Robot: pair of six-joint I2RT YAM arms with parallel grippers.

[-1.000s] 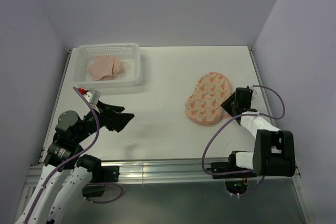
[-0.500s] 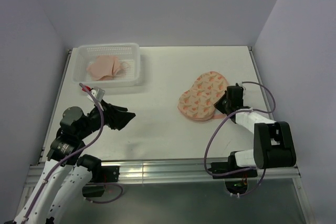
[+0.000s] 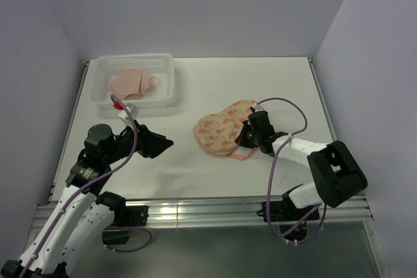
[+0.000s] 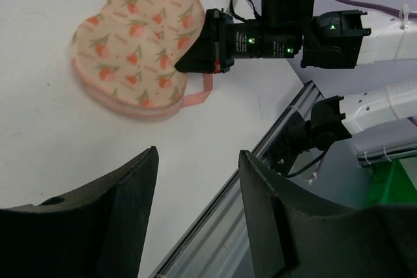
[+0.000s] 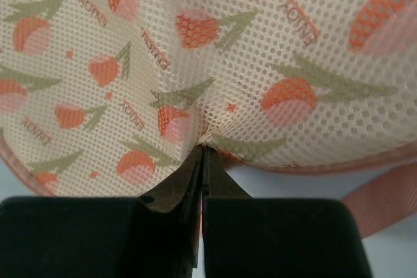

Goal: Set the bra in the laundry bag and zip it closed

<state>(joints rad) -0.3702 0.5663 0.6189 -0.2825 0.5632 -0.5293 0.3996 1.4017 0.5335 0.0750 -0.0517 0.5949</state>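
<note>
The bra (image 3: pixel 133 83) lies in the white lattice basket (image 3: pixel 99 93) at the back left. The laundry bag (image 3: pixel 220 133) lies closed on the table, centre right; it also shows in the left wrist view (image 4: pixel 133 40) and fills the right wrist view (image 5: pixel 195 50). My right gripper (image 3: pixel 245 136) is shut, its tips pinching a pucker of mesh (image 5: pixel 204 148) at the bag's waist on its right side (image 4: pixel 190 56). The pink loop (image 4: pixel 195 96) trails beside it. My left gripper (image 3: pixel 163 142) is open and empty above the table, left of the bag (image 4: pixel 195 161).
The metal rail of the table's near edge (image 3: pixel 195 209) runs below both arms. Purple cables (image 3: pixel 287 105) loop off the right arm. Walls close in the table on the left, back and right.
My right gripper has moved left and the laundry bag has moved left with it, toward the table's middle. My left gripper has moved slightly right.
</note>
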